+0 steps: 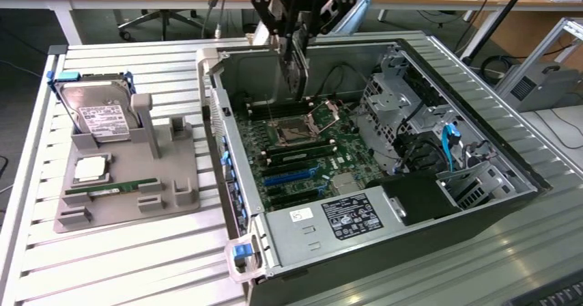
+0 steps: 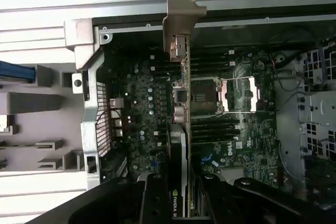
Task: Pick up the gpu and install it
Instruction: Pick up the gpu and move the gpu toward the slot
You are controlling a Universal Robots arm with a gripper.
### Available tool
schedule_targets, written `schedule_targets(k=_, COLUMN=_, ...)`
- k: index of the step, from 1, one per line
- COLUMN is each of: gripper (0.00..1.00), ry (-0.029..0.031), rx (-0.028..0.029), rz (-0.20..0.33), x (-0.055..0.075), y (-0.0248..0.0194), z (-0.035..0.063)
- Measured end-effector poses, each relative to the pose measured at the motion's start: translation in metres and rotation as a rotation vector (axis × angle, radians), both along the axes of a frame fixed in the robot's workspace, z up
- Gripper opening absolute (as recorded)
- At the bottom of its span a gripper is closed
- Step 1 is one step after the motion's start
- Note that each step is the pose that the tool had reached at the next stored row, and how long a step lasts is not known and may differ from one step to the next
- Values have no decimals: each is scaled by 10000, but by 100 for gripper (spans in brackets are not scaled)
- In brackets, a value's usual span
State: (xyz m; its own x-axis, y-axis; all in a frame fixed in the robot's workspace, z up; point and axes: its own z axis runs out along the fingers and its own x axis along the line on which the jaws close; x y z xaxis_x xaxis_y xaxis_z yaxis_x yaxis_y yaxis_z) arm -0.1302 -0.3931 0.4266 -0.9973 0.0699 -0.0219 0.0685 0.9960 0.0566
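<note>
I have the gripper (image 1: 296, 38) pinching the gpu (image 1: 297, 70) from above, its black fingers (image 2: 155, 203) pressed against the two faces of the card. The card hangs on edge, upright, over the open computer case (image 1: 510, 162). In the exterior view it sits above the far part of the motherboard (image 1: 337, 149), over the area just beyond the CPU socket (image 1: 296, 132). Its lower edge looks clear of the board, though I can't judge the gap well from this angle. From the wrist view I'm looking straight down the thin edge of the card. Its metal bracket (image 2: 184, 9) is at the end that reaches past the case's rear wall, and the green board runs back towards the fingers. The blue expansion slots (image 1: 291, 176) lie nearer the power supply (image 1: 342, 217), apart from where the card hangs. On the exterior view's left, the grey fixture (image 1: 119, 214) rests on the slatted bench (image 1: 109, 265). It carries the hard drive (image 1: 98, 115) standing in its blue frame, and a narrow green memory stick (image 1: 114, 189) lies flat below it.
</note>
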Motion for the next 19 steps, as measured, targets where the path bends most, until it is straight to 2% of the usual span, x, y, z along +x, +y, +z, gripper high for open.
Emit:
schedule_targets(k=1, gripper=27, ry=0, rx=1, rz=-1, x=100, y=0, z=0)
schedule_targets(k=2, gripper=27, ry=-1, rx=1, rz=2, x=145, y=0, z=0)
schedule_targets(k=11, gripper=27, ry=1, rx=0, rz=163, x=492, y=0, z=-1)
schedule_targets(k=19, gripper=27, ry=2, rx=0, rz=313, x=864, y=0, z=-4)
